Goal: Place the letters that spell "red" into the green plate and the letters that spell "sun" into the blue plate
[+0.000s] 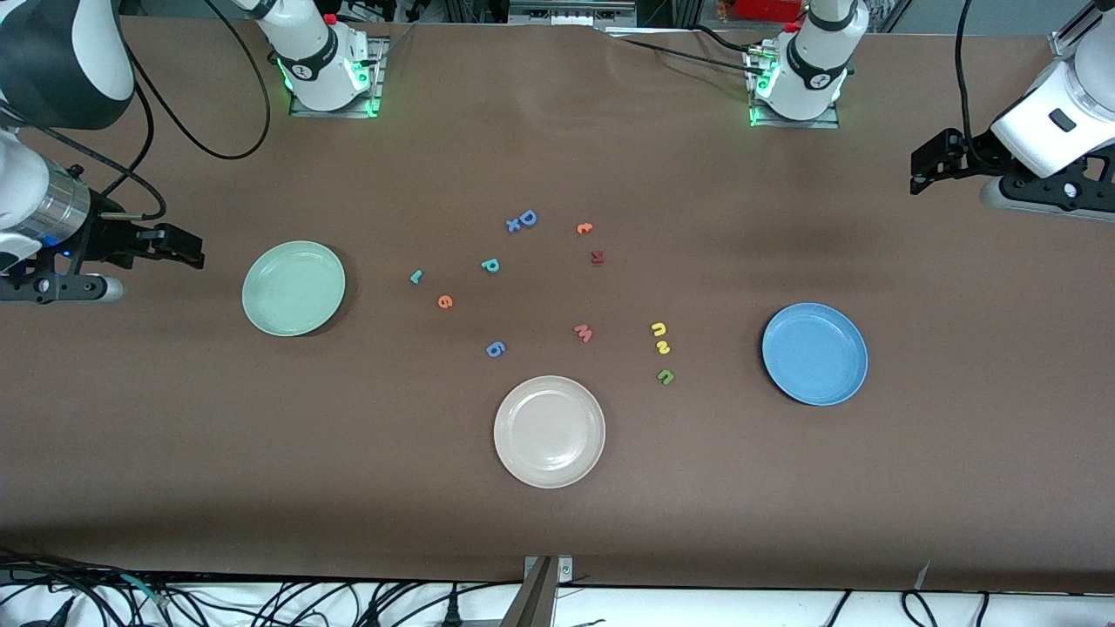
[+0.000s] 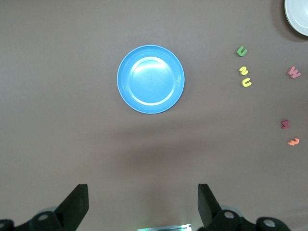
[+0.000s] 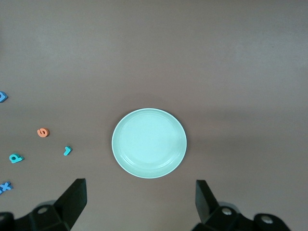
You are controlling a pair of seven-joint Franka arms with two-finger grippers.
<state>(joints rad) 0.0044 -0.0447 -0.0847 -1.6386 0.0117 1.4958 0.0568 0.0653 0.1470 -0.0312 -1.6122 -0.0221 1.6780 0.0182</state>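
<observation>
Even overhead light, soft shadows beside plates, sharp focus, faint glare on table [image 1: 610, 113]

On the tabletop [image 1: 784, 488] the green plate [image 1: 293, 288] lies toward the right arm's end, the blue plate [image 1: 814, 353] toward the left arm's end, the scattered letters between them, and a third plate [image 1: 549, 431] nearest the front camera.

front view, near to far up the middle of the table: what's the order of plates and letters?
white plate → green u → blue 6 → pink w → orange e → teal d → blue D
</observation>
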